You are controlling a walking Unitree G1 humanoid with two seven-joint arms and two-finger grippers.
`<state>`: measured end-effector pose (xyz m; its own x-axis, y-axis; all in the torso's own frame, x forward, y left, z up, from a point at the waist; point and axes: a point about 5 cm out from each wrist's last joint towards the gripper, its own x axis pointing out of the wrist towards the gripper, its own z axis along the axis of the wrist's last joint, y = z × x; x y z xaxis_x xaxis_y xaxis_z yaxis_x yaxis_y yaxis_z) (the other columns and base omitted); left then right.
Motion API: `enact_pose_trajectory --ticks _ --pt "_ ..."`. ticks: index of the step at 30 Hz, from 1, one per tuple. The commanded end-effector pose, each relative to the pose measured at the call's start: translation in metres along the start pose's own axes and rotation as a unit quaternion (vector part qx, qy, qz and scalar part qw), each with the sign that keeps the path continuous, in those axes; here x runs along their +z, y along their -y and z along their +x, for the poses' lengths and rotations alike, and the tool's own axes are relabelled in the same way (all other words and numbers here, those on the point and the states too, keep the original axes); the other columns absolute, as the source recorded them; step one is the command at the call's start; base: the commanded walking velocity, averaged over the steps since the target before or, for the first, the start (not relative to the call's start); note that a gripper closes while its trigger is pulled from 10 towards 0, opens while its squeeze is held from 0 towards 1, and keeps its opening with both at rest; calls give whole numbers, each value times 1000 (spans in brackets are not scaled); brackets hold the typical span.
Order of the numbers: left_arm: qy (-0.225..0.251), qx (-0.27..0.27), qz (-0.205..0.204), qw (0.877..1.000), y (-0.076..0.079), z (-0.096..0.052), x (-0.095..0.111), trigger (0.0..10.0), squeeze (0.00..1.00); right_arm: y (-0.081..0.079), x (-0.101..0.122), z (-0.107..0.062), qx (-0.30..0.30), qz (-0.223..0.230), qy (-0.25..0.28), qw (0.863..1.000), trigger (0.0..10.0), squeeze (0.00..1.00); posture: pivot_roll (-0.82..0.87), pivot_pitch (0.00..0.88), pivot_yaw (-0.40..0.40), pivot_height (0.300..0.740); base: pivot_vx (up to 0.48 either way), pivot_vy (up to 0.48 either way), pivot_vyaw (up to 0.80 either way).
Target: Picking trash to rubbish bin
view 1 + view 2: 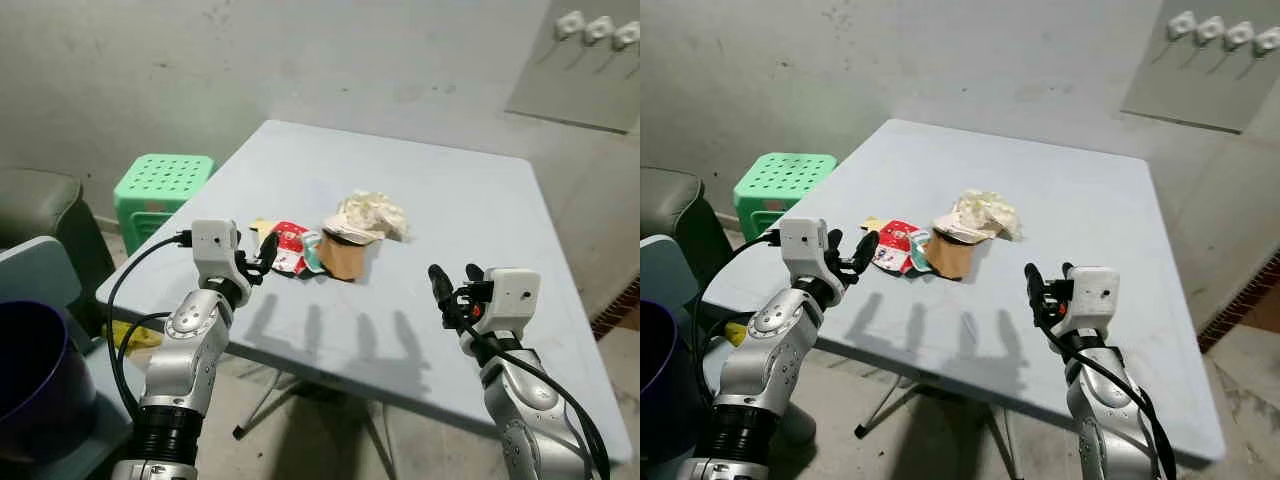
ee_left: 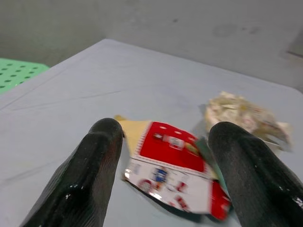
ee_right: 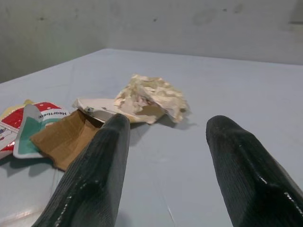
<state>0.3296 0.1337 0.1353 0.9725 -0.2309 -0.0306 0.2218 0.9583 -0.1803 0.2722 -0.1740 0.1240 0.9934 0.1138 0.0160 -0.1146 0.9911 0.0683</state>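
Trash pile mid-table, smooth pale grey top: glossy red-white wrapper, flat brown cardboard piece, crumpled cream paper wad on the far side. Left gripper just left of the wrapper, fingers spread wide, holding nothing. Right gripper near right of the pile, fingers apart, holding nothing. Dark round bin near left. Green perforated plastic stool far left.

The counter looks smooth and matt. A glossy printed wrapper, brown cardboard and crumpled paper lie there. The stool looks like perforated plastic; the arms look like brushed metal.
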Motion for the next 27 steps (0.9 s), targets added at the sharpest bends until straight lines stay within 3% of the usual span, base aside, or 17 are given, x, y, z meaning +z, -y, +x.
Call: enact_pose_trajectory --ticks 1,12,17,23,27 --pt "16 -4 6 1000 2 2 9 10000 0 0 7 0 9 -5 14 1000 10000 0 -28 0 -69 740 409 0 0" --pt "17 -5 9 1000 5 2 8 10000 0 0 7 -1 21 -8 13 1000 10000 0 -30 0 -73 740 394 0 0" --pt "26 3 20 999 7 2 10 10000 0 1 7 -1 31 -8 9 999 10000 0 -30 0 -75 740 0 0 0" --pt "18 -17 28 999 12 2 13 10000 0 15 10 0 45 -25 0 999 10000 0 -30 0 -74 740 0 0 0" --pt "20 -67 32 997 21 -2 16 10000 0 25 14 2 86 -41 -9 995 10000 0 -28 0 -78 740 0 0 0"
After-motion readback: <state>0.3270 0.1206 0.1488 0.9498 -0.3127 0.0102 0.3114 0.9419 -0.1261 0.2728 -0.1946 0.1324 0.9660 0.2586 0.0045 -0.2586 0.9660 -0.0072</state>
